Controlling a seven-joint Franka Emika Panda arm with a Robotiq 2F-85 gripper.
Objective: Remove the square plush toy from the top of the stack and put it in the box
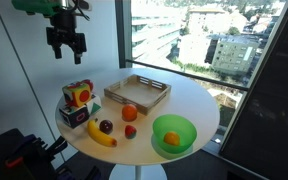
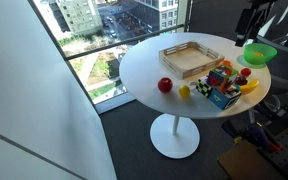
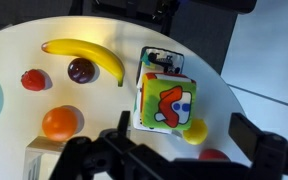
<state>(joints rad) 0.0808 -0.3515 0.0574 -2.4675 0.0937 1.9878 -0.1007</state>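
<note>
The square plush toy [image 1: 80, 94], with red, yellow and green faces, sits on top of the stack [image 1: 72, 114] at the table's edge. It also shows in an exterior view [image 2: 222, 78] and fills the middle of the wrist view [image 3: 167, 104], with the lower cube [image 3: 160, 60] peeking out behind it. The box [image 1: 137, 96] is a shallow wooden tray, empty, seen in both exterior views [image 2: 192, 57]. My gripper [image 1: 66, 42] hangs high above the stack, open and empty. In the wrist view its fingers [image 3: 183, 127] straddle the toy from well above.
A banana [image 1: 101, 133], a dark plum [image 1: 106, 126], a small red fruit [image 1: 130, 131] and an orange-red fruit [image 1: 129, 112] lie between the stack and a green bowl [image 1: 174, 133]. A yellow ball [image 3: 194, 130] lies beside the stack. A window wall stands behind the round table.
</note>
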